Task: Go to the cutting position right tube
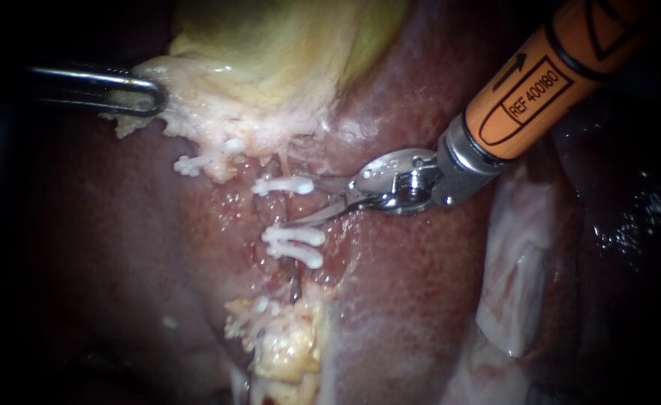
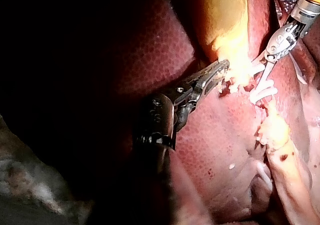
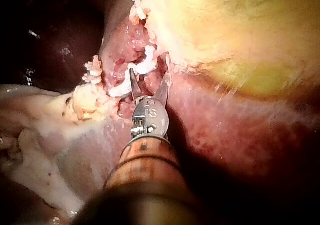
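Note:
The right tube (image 1: 288, 210) runs down a raw groove in the liver, with one white clip (image 1: 283, 185) above and two white clips (image 1: 294, 238) below. My right instrument (image 1: 304, 202), on an orange shaft from the upper right, ends in thin blades. They stand open at the bare stretch of tube between those clips, which the right wrist view (image 3: 147, 85) shows too. My left instrument (image 1: 146, 94) comes in from the left, its jaws shut on the pale edge of the gallbladder (image 1: 270, 52), also seen in the left wrist view (image 2: 216, 74).
More white clips (image 1: 195, 163) sit on a second tube stump to the left. A pale fatty lump (image 1: 285, 345) with clips lies below the groove. Dark red liver (image 1: 420, 300) surrounds everything, with whitish tissue (image 1: 510, 285) at the right.

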`<state>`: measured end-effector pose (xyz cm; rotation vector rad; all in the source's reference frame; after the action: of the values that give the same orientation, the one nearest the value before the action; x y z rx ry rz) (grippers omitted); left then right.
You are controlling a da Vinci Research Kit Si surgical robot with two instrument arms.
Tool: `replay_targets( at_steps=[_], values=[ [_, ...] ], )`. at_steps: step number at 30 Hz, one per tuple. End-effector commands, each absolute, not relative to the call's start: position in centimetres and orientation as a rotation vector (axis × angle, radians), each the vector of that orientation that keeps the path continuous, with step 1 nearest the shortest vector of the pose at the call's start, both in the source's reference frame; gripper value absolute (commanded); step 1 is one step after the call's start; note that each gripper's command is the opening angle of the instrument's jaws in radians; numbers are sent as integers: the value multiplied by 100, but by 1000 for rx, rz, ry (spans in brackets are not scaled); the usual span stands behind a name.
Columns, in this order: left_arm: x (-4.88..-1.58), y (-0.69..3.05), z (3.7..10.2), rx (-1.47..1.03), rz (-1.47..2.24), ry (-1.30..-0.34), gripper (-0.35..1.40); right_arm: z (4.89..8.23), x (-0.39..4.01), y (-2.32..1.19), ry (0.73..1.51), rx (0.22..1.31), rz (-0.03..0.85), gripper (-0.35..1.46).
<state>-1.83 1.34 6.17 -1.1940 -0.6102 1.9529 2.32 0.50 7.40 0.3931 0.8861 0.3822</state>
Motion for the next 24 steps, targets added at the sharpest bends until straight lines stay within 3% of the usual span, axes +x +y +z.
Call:
replay_targets(
  at_steps=[1,9,17,24],
  values=[
    [-183,134,616,-1194,1953,-610,-35,739,232,50,888,397,380,115],
    [-183,134,616,-1194,1953,-610,-35,737,228,47,930,452,356,120],
    [-183,134,616,-1194,1953,-610,-35,732,228,41,1051,605,293,128],
    [-182,134,615,-1194,1953,-610,-35,728,227,33,1076,737,249,128]
  ],
)
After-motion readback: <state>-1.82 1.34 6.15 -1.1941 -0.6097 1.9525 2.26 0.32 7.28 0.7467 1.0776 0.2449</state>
